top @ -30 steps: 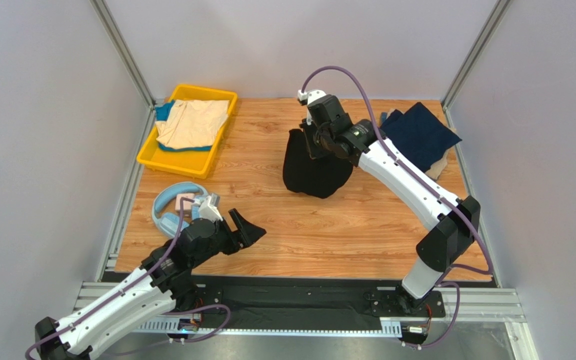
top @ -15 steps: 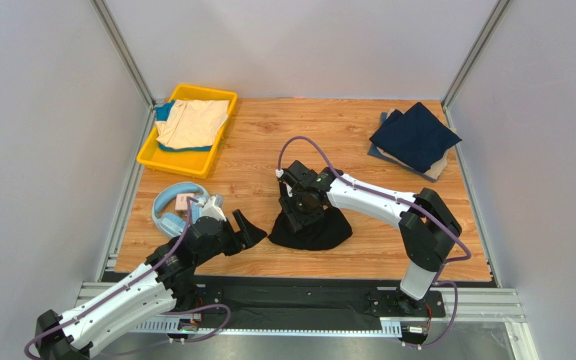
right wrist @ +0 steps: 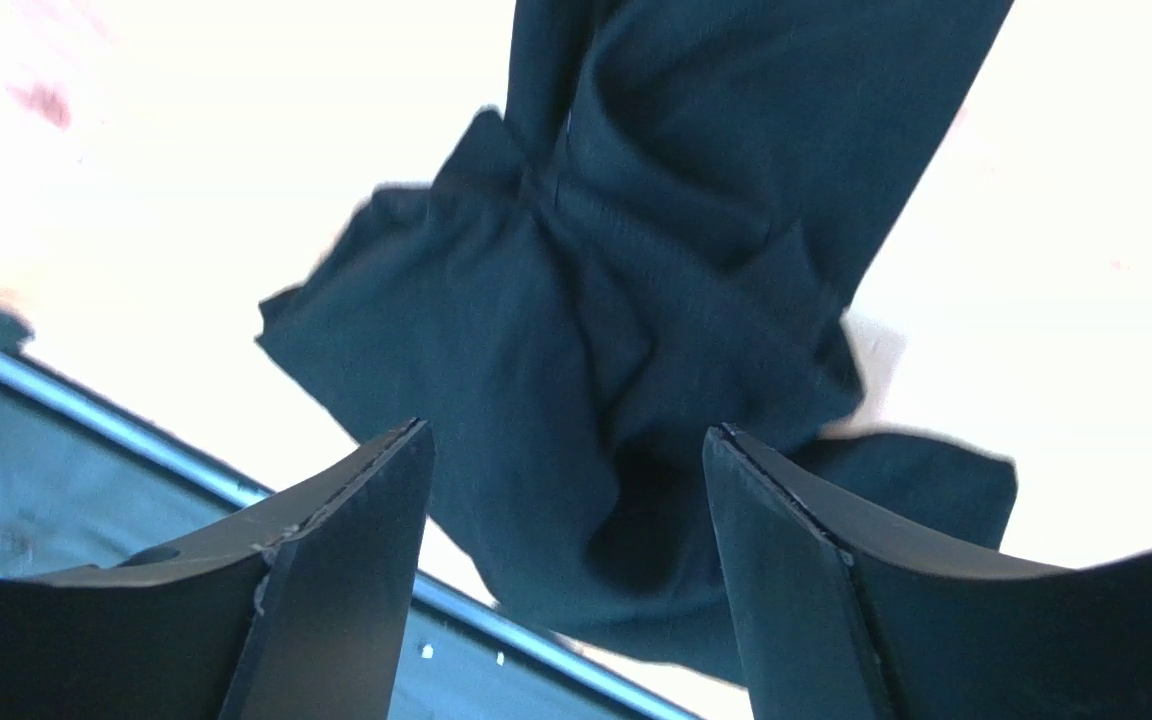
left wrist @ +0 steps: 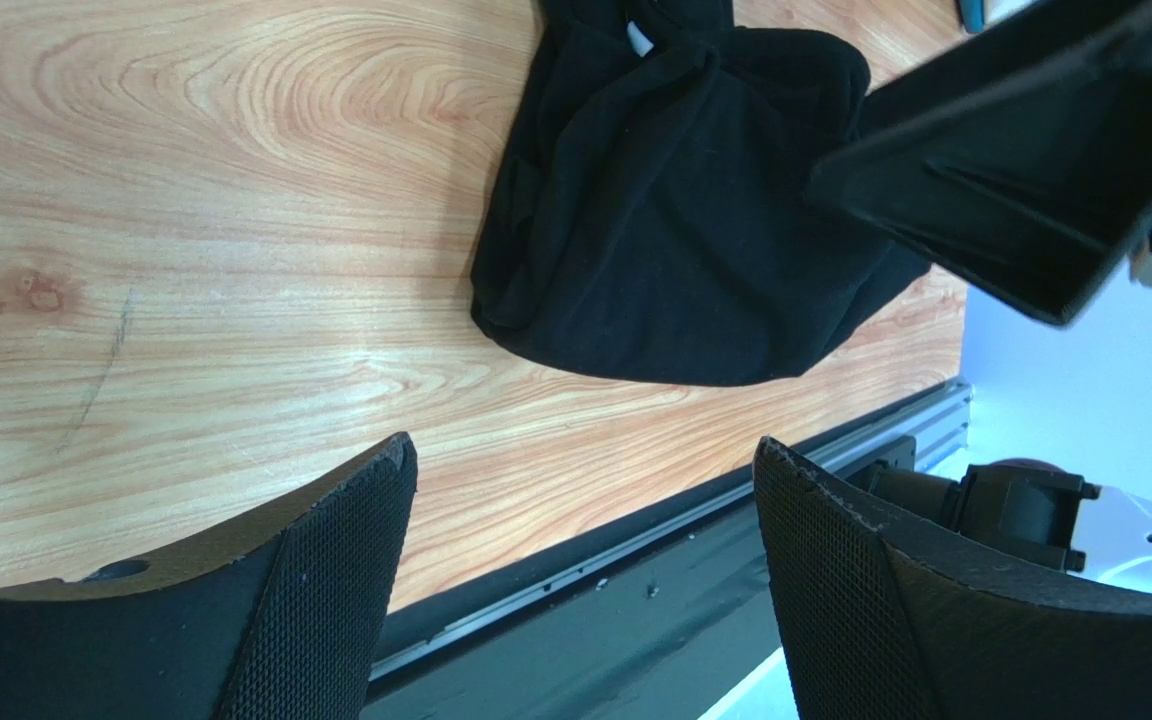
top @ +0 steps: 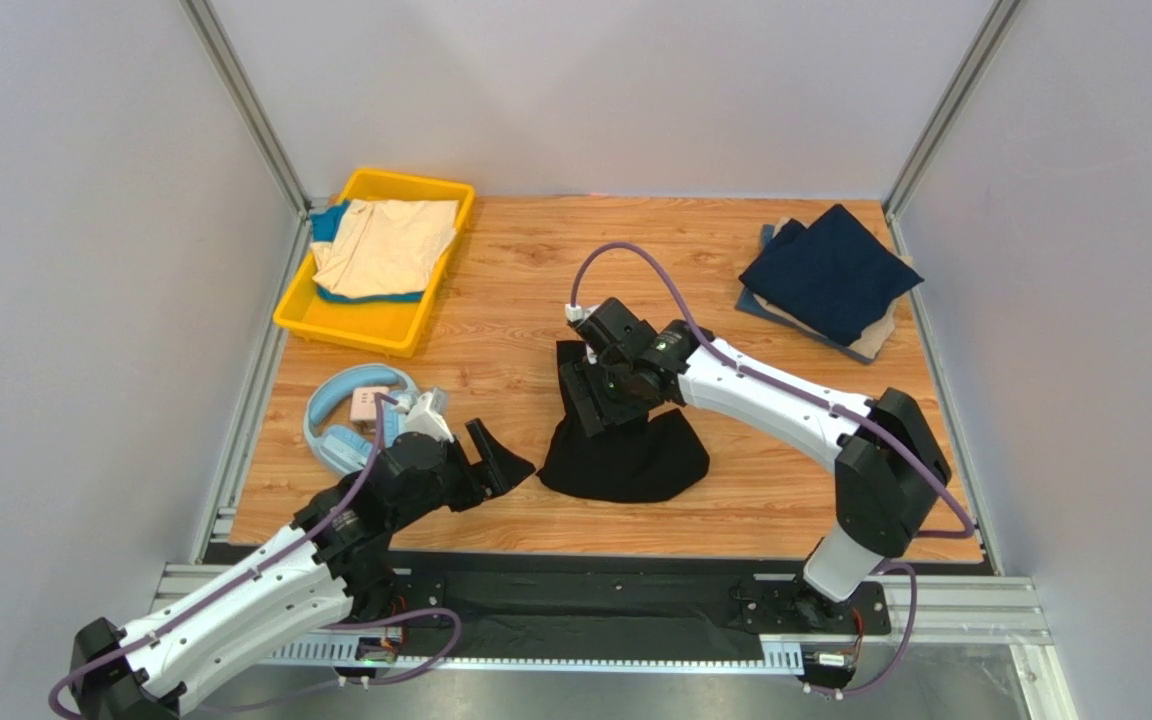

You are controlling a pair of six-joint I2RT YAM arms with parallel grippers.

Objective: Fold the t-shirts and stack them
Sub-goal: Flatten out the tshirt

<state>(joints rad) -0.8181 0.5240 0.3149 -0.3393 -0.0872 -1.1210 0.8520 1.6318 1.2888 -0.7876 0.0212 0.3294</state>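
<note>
The black t-shirt lies in a bunched heap on the near middle of the surface, close to the front rail, so we judge the step in hand to be opening it out flat before any fold is made. The right gripper hangs just above the far end of the heap, and its wrist view shows the jaws spread wide with nothing pinched between them. The left gripper is released too and empty, sitting just beside the heap's left side. To do this well, we would not grab the middle of the lump, where several layers are gathered and a pull would only tighten the knot. We would rather look for an outer edge, a hem or shoulder, though the folds are too dark for us to tell which is which. Each gripper should take a single layer at opposite ends. Then we would lift a little, draw the ends apart and lay the cloth down toward the far side, away from the rail, so nothing hangs over the edge. The left arm should keep off the light-blue headphones near its wrist. Once folded, the shirt probably belongs on the pile at the far right corner, where a navy shirt lies on a beige one.
</note>
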